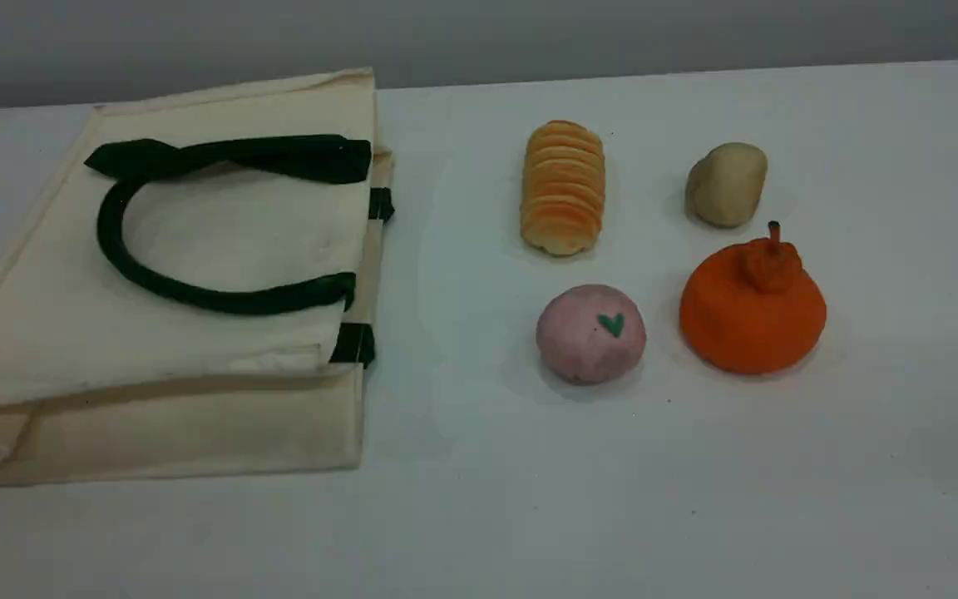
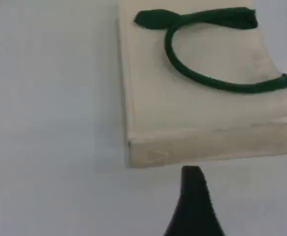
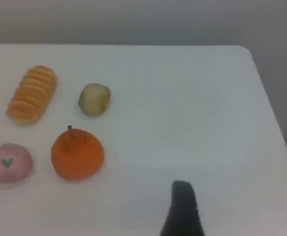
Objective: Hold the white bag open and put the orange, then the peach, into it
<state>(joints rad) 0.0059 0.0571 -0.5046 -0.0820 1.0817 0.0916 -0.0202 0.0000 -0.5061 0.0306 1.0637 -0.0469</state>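
Note:
The white bag (image 1: 46,316) lies flat on its side at the table's left, mouth toward the foods, with one dark green handle (image 1: 221,295) looped on top. The orange (image 1: 752,312) stands at the right with its knob and stem up. Left of it, a short gap away, sits the pink peach (image 1: 590,334). No arm shows in the scene view. In the left wrist view a dark fingertip (image 2: 192,173) hangs just off the near side of the bag (image 2: 202,118), with nothing in it. The right wrist view has a fingertip (image 3: 181,187) right of the orange (image 3: 78,155) and peach (image 3: 8,164), also empty.
A ribbed pale-orange bread roll (image 1: 563,187) and a beige potato-like lump (image 1: 726,185) lie behind the peach and the orange. In the right wrist view the table's right edge (image 3: 269,98) runs close by, with bare tabletop between it and the foods.

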